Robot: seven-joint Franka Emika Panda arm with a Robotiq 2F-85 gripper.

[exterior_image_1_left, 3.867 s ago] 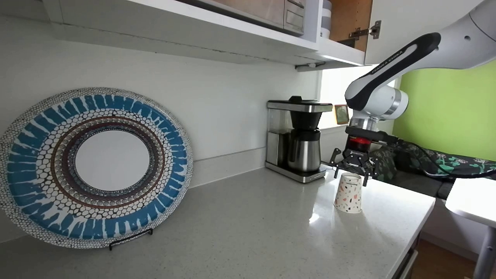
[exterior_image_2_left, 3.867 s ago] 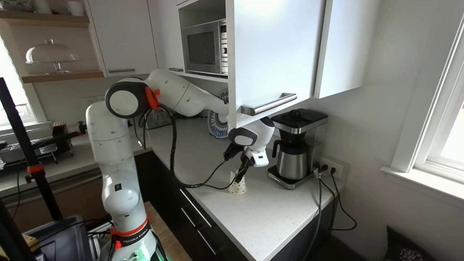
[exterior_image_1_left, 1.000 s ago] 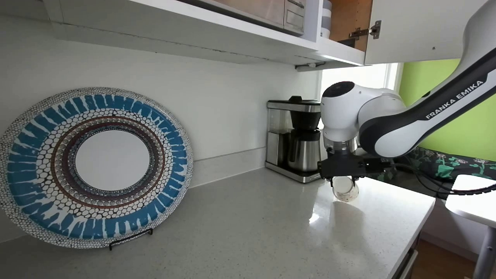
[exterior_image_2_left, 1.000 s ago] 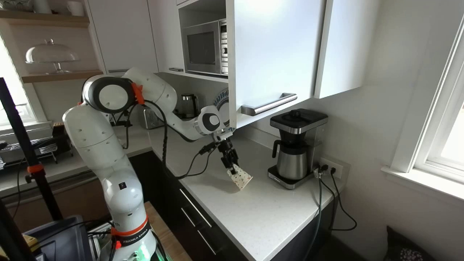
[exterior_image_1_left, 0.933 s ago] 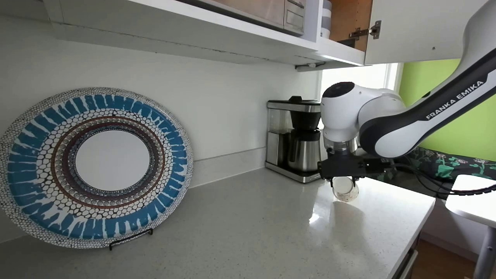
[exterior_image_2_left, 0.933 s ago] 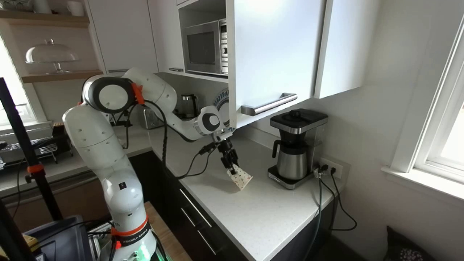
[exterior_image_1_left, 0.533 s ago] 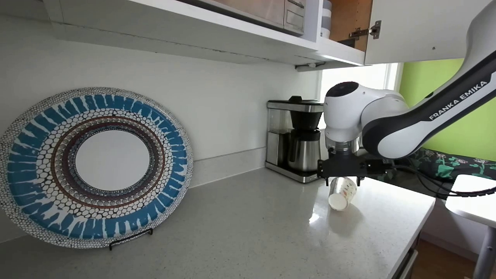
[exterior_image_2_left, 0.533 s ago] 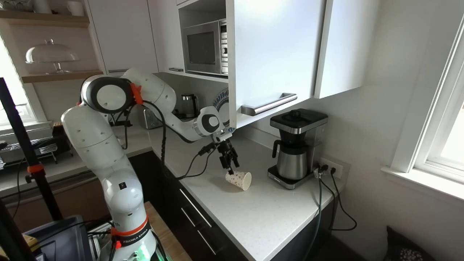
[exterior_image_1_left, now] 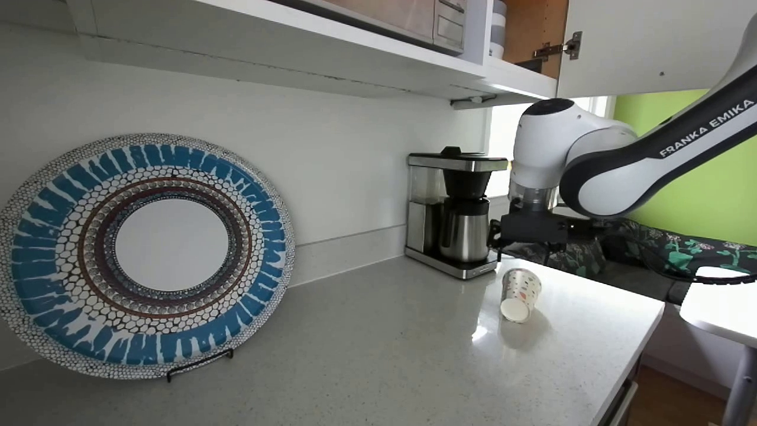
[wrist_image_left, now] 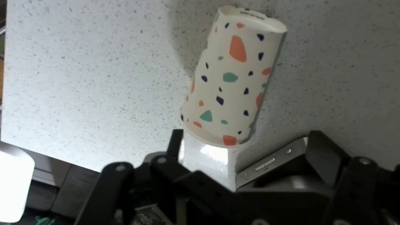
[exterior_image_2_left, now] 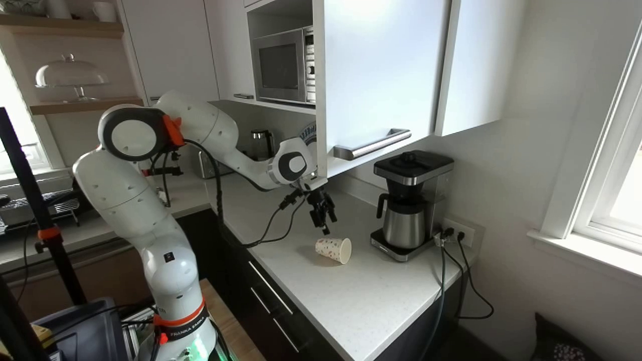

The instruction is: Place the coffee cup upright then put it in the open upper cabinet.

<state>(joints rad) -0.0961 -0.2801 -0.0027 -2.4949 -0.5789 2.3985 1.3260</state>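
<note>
White, tapered, colour-flecked coffee cup (wrist_image_left: 231,84), lying on its side over on the pale speckled stone table (exterior_image_1_left: 355,343).
Just clear of it, black jointed fingers (wrist_image_left: 323,159) hang wide apart, holding nothing.

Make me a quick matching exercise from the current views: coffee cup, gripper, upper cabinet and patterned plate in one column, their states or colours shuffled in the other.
1. coffee cup
2. gripper
3. upper cabinet
4. patterned plate

A. jaws apart, grasping nothing
B. round, with a blue ring
C. lying on its side
D. open, brown wood visible inside

Pairs: 1-C, 2-A, 3-D, 4-B
</note>
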